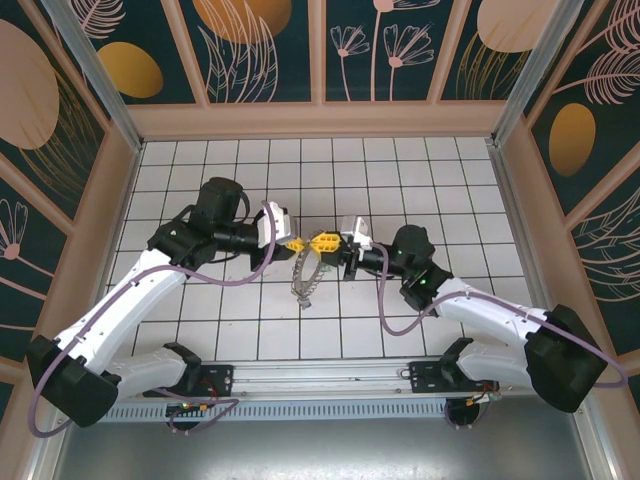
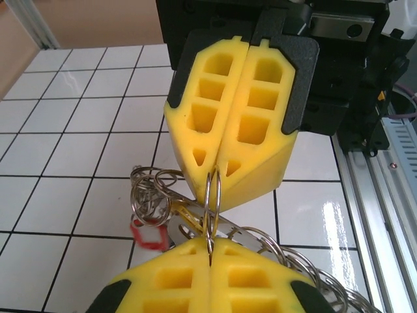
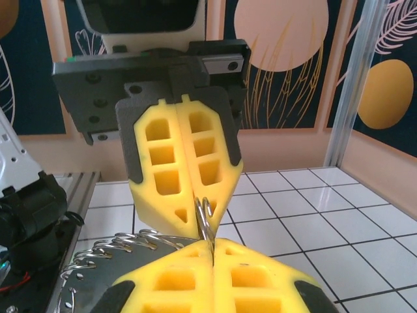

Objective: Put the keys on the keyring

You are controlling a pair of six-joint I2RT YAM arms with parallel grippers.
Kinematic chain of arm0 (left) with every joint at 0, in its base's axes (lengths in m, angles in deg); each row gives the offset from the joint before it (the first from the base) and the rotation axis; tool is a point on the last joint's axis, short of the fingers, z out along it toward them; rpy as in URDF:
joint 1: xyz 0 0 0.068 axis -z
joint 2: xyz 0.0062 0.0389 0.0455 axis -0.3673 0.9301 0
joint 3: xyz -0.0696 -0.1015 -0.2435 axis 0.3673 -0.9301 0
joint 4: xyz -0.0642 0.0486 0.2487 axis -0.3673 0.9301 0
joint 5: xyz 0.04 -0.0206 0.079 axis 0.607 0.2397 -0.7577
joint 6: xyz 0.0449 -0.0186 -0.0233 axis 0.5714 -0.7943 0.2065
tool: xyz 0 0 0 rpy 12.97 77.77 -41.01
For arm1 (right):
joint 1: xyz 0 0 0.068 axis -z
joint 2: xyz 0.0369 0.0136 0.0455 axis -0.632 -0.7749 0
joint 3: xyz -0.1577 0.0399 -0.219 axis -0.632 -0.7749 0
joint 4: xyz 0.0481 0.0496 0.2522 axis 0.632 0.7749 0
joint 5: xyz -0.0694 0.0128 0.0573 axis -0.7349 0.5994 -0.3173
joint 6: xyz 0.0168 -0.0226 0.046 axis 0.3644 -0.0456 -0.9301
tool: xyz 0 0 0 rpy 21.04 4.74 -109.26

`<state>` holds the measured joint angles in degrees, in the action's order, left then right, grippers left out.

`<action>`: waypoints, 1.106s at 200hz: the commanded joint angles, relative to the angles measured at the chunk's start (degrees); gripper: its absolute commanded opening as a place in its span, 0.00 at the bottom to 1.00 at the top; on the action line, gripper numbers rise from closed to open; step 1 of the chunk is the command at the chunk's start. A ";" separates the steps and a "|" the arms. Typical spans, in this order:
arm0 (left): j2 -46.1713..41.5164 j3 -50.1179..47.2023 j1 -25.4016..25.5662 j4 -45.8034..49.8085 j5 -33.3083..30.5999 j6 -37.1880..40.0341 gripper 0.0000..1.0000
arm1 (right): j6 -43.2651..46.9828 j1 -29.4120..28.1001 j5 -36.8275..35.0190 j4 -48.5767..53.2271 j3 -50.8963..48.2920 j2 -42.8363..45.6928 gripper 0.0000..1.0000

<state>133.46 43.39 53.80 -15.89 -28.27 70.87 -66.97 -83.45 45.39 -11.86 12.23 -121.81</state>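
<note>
Both grippers meet tip to tip above the middle of the tiled floor. My left gripper (image 1: 295,243) (image 2: 212,251) is shut on a thin metal loop of the keyring (image 2: 212,199). Facing it, my right gripper (image 1: 325,242) (image 3: 213,246) is shut on the same loop (image 3: 206,217) from the other side. The rest of the keyring (image 1: 304,282) hangs below as a chain of silvery rings (image 2: 148,194) (image 3: 120,246). A flat metal band carries the rings. A red loop hangs among the rings. Keys are hard to make out.
The white tiled floor (image 1: 450,190) is ringed by wooden-edged patterned walls (image 1: 320,118). A metal rail (image 1: 320,378) runs along the near edge by the arm bases. Purple cables (image 1: 385,300) loop beside each arm.
</note>
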 commanded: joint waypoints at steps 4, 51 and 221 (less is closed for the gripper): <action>-2.11 -2.76 0.14 -5.33 2.44 -1.54 0.10 | -5.71 -0.45 -3.52 -14.70 -1.19 -0.67 0.00; -5.03 -5.87 0.18 -15.48 1.99 -8.55 0.23 | -5.81 -1.35 -3.39 -16.38 -0.48 -3.41 0.00; -4.31 -3.11 0.18 -8.43 3.36 -2.52 0.00 | 5.52 -1.50 -0.58 3.79 2.31 1.67 0.10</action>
<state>129.55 38.01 53.73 -26.81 -27.30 64.95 -65.68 -84.96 43.62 -12.83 11.22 -122.99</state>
